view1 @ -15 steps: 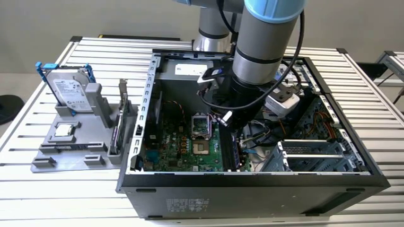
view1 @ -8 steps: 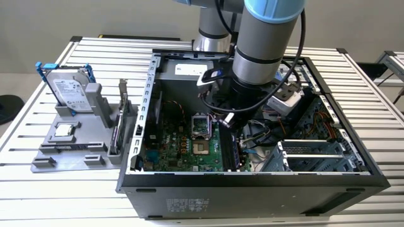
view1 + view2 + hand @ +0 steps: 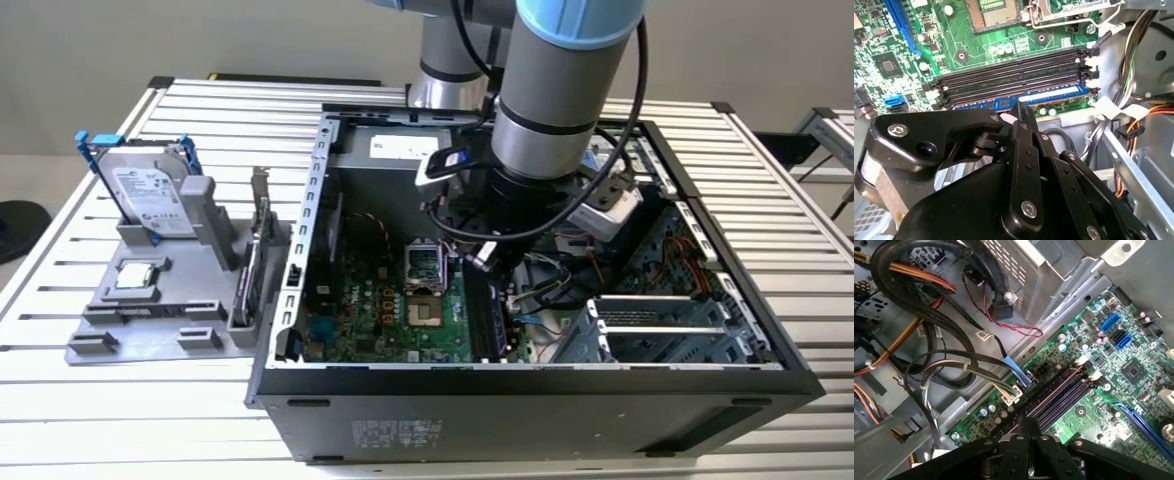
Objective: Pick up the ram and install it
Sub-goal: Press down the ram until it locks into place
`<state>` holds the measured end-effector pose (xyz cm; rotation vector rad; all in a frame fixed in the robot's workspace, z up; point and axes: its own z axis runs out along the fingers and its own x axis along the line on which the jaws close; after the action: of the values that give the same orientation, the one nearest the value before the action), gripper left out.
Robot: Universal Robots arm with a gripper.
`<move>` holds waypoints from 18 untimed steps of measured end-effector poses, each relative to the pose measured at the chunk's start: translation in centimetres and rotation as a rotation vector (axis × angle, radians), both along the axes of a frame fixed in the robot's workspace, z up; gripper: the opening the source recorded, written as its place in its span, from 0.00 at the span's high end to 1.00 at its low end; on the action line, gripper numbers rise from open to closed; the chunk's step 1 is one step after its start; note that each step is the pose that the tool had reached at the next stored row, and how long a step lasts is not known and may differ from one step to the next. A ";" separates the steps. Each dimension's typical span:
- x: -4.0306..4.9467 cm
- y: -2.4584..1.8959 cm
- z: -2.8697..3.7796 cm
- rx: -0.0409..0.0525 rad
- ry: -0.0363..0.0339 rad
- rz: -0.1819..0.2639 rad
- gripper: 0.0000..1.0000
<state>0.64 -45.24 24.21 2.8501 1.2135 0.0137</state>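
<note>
Here we found the gripper (image 3: 1021,112) low inside the computer case (image 3: 534,385), fingers pinched together over the ram (image 3: 1044,100), which lay along the outermost memory slot (image 3: 1019,102) beside the empty slots (image 3: 1009,75). We judged even downward pressure, keeping the stick square, would seat it.

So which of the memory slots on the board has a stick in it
The slot nearest the claw: the ram, with bluish marks, sits in it. The other slots beside it are bare black.
</note>
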 end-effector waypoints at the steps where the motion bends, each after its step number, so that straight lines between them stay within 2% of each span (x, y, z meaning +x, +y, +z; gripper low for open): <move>1: 0.00 0.00 0.00 0.0000 0.0002 0.005 1.00; 18: 0.00 0.00 -0.01 0.0002 0.0025 0.084 1.00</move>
<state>0.64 -45.24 24.20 2.7978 1.3333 0.0131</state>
